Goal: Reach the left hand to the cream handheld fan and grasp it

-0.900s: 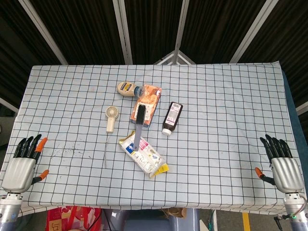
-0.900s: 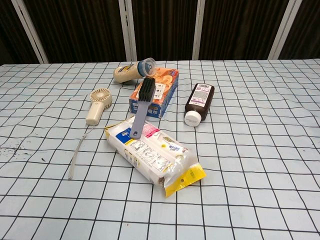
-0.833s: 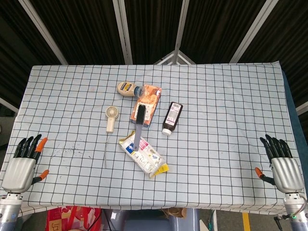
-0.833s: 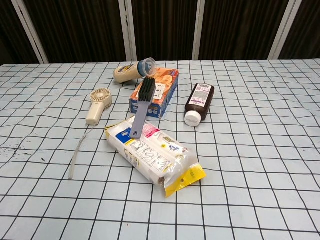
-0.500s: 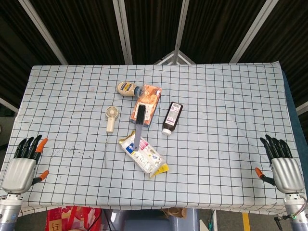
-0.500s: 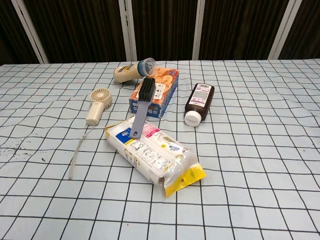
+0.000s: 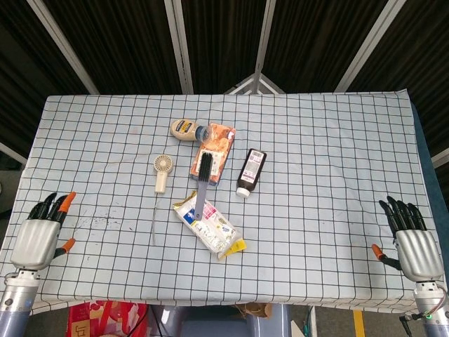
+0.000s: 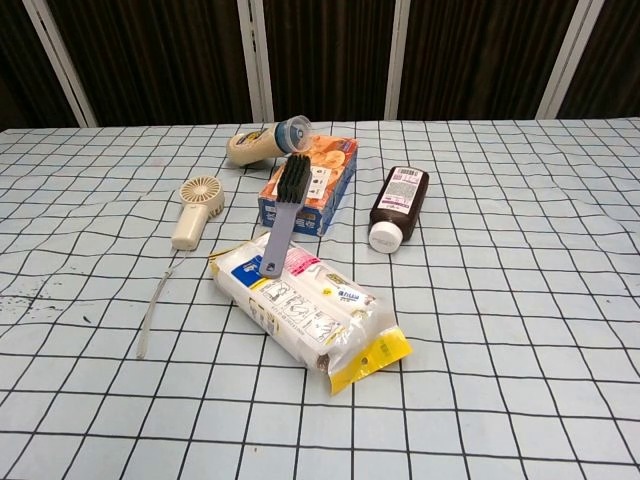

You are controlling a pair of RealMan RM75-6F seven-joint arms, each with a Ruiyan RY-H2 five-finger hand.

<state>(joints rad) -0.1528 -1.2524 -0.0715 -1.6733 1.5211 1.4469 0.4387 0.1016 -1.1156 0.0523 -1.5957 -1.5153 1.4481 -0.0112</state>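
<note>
Cream plastic marks the handheld fan (image 7: pixel 162 170), which lies flat on the checked cloth of the bench (image 7: pixel 330 147), left of the central cluster, its round head pointing away from the robot and its handle toward it. A thin strap (image 8: pixel 153 309) trails from the handle toward the near edge. In the chest view the fan (image 8: pixel 196 209) lies apart from the other items.

Just beside it to the right sits an orange and blue box (image 7: pixel 213 153) with a dark-bristled brush (image 7: pixel 203 181) lying across it; the brush handle reaches down onto a white wipes packet (image 7: pixel 210 225) with a yellow end. A cream bottle (image 7: pixel 188 129) lies on its side, its blue cap touching the far corner of the box. A dark brown bottle (image 7: pixel 251 170) with a white cap lies right of the box, near it but not touching.

At the near left corner of the bench the left hand (image 7: pixel 41 233) hovers, fingers straight and apart, holding nothing, well apart from the fan. At the near right corner the right hand (image 7: pixel 409 237) likewise shows its fingers spread and empty. Neither hand appears in the chest view.
</note>
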